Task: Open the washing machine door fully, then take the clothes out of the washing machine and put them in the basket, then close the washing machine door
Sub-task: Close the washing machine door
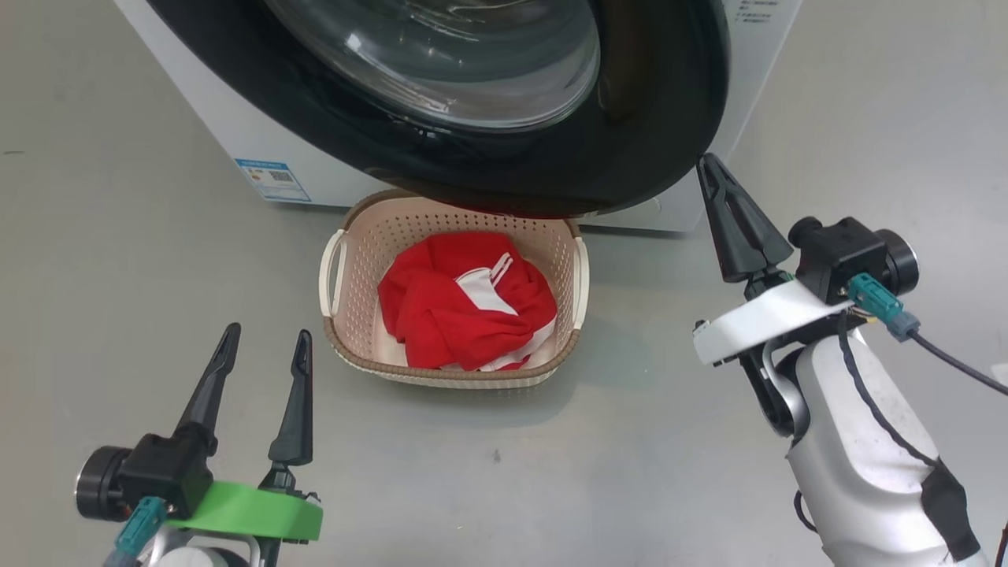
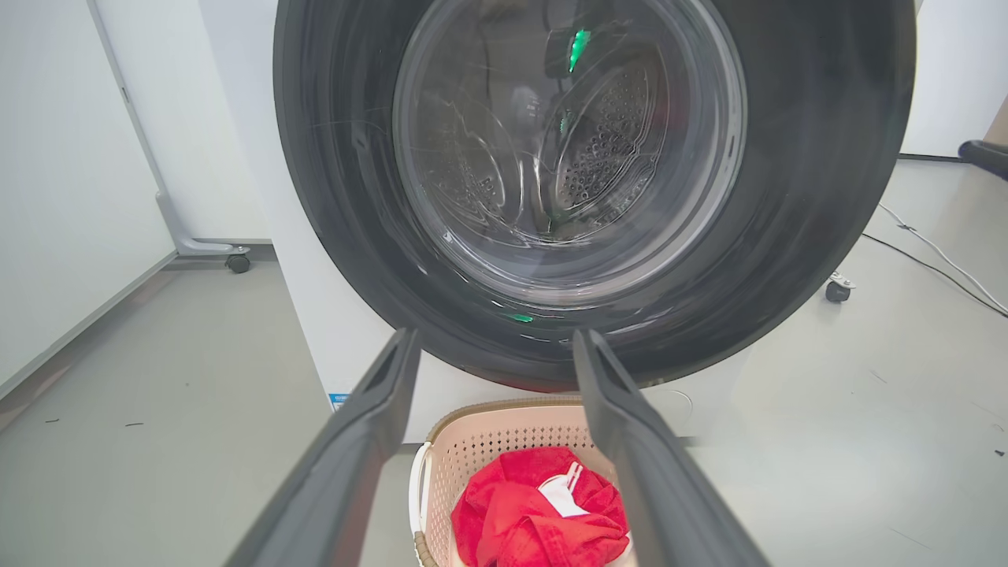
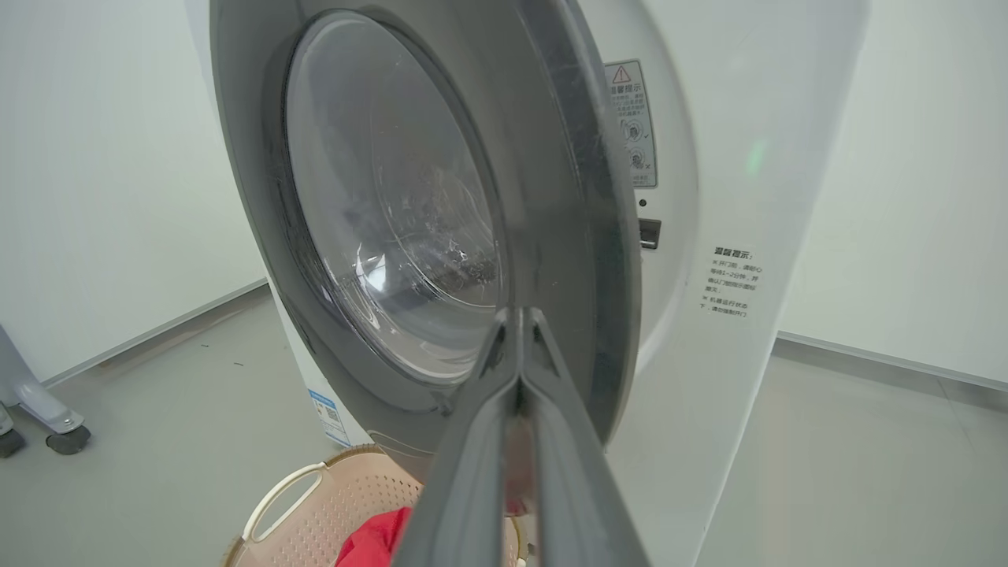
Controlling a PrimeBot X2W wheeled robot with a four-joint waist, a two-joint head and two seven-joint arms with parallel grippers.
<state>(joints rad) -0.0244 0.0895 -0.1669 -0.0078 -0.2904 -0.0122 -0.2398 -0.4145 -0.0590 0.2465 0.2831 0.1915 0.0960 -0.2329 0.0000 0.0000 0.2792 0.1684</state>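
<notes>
Your right gripper [image 1: 711, 169] is clenched on nothing, its tip at the free edge of the large round glossy black-rimmed washing machine door [image 1: 441, 150]. On that slick curved rim the tip could skid off, or too soft a push could leave the latch uncaught. The door stands ajar from the big white boxy washing machine [image 1: 291, 142]. It is upright and hinged on your left, with its glass face turned toward you and slightly left; being round, it has no long axis. It overhangs the far rim of the small cream perforated basket [image 1: 441, 376] and may brush it. The bright red white-trimmed clothes [image 1: 465, 303] lie inside the basket. Your left gripper [image 1: 268, 335] hangs spread and empty.
</notes>
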